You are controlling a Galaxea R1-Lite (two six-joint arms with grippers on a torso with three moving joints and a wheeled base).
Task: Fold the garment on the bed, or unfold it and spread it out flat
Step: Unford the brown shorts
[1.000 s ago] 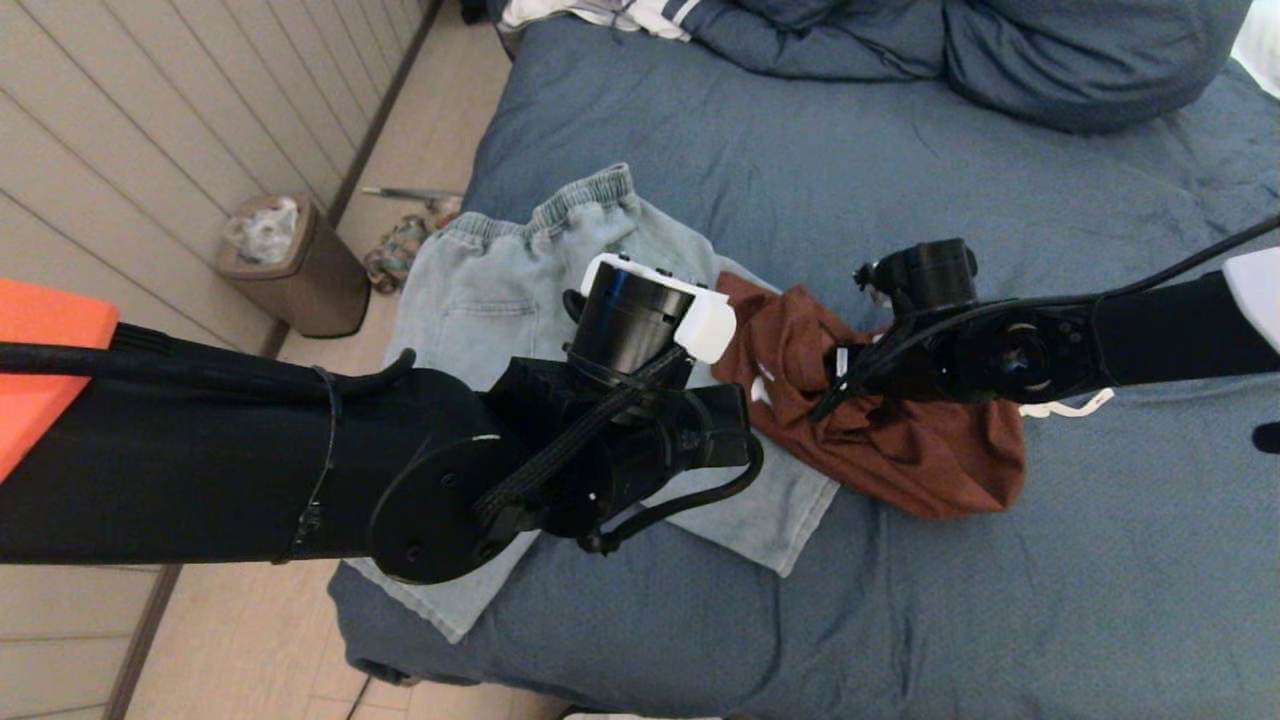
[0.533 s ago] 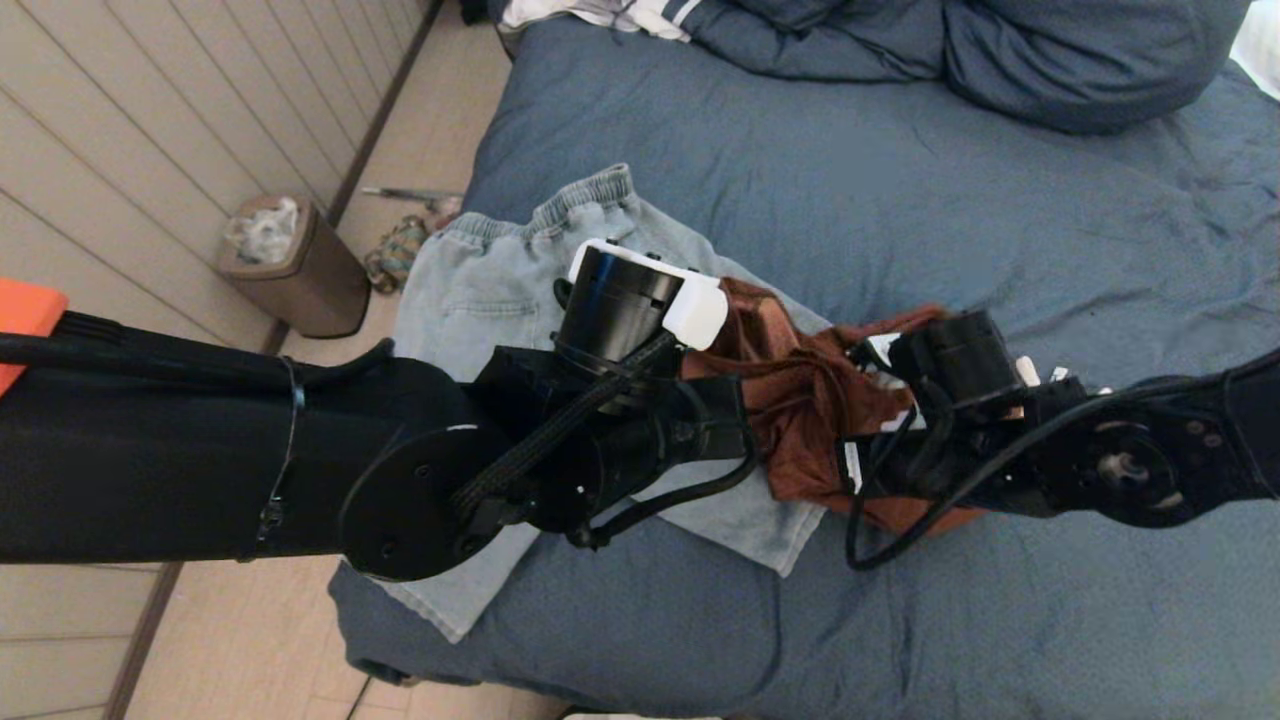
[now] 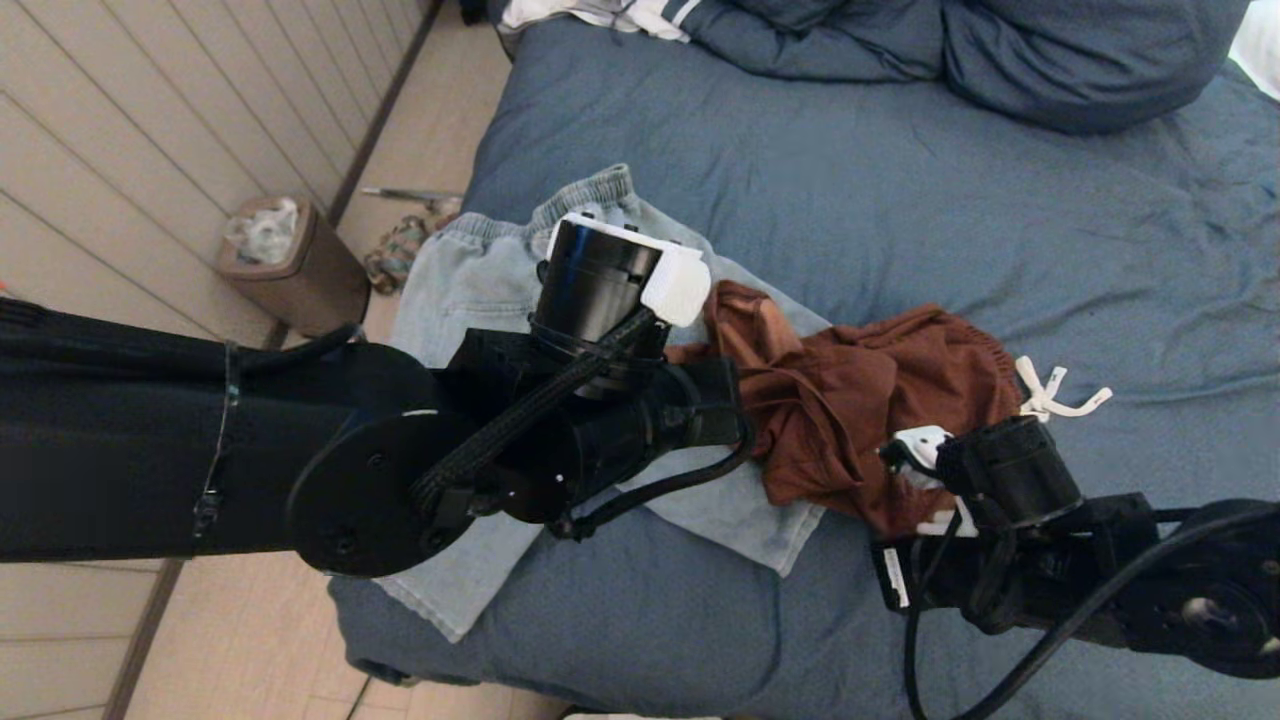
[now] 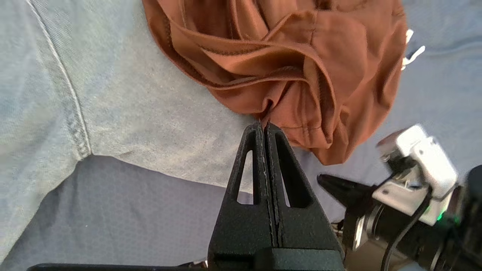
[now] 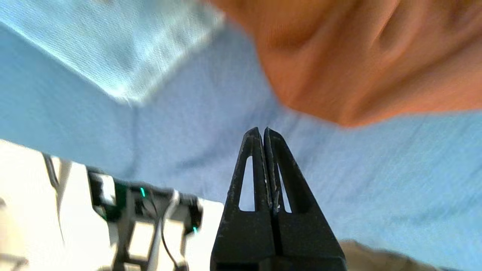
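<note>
1. Presently, the crumpled rust-brown fabric garment (image 3: 860,420) lies bunched on the large slate-blue bed (image 3: 900,200), its edge overlapping the flat pale-blue denim trousers (image 3: 480,290).
2. My left gripper (image 4: 263,126) is clenched, its tips pinching a fold of the brown garment.
3. My right gripper (image 5: 262,130) is clenched on nothing, hovering over the blue cover near the garment's edge.

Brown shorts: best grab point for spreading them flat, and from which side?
Judging by the pose, take the brown shorts at the gathered waistband edge beside the white drawstring. That edge lies clear on the bed, while the other end is bunched over the light jeans. Come from above on the robot's right with the right gripper; its jaws, now shut, must open first.
</note>
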